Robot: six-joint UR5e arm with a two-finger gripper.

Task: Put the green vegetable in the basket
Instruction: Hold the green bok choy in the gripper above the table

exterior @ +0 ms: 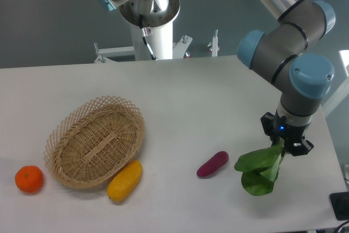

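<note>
While my gripper [284, 147] pinches pale stem of dark green leafy vegetable [259, 168] at table's right, leaves dangle. Oval tan wicker basket [95, 141] sits well apart, left. Risk: thin grip slips; purple oblong vegetable [212, 163] lies between.

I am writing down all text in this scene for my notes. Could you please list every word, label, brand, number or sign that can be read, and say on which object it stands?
None can be read.
A blue joint cap on the arm shows a small pale logo, too small to read; the basket, green vegetable, purple vegetable, yellow fruit and orange show no markings.
The dark object at the right edge is cut off; no text is visible.
</note>
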